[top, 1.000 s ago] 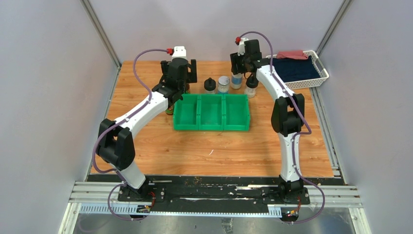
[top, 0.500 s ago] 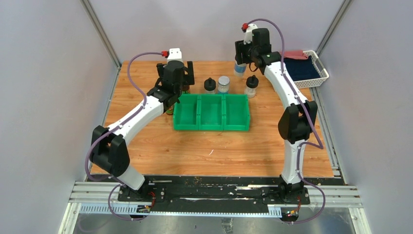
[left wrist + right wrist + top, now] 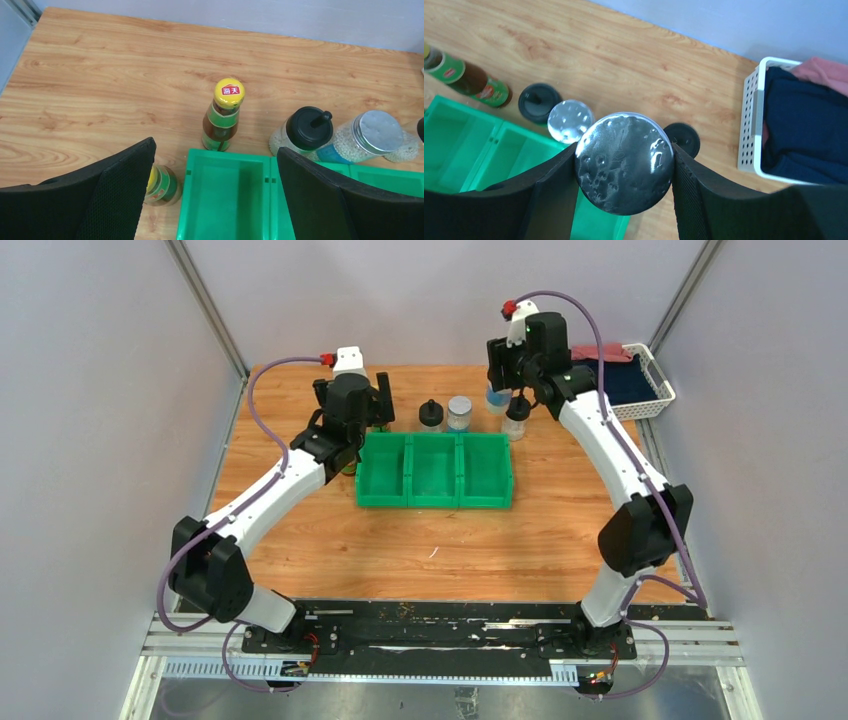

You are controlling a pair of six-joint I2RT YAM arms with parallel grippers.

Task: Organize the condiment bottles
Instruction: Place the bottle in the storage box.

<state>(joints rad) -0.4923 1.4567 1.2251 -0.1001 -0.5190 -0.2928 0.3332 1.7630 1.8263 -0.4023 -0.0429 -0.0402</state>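
Lowering the clear silver-lidded shaker (image 3: 624, 162), clamped by the right gripper (image 3: 624, 202), upright into the green plastic bin (image 3: 469, 145) seems best; the left gripper (image 3: 220, 195) gapes empty.

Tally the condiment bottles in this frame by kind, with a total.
Dark brown bottles with yellow caps: 2
Squat clear bottles with black knob lids: 2
Clear shakers with silver lids: 2
Total: 6
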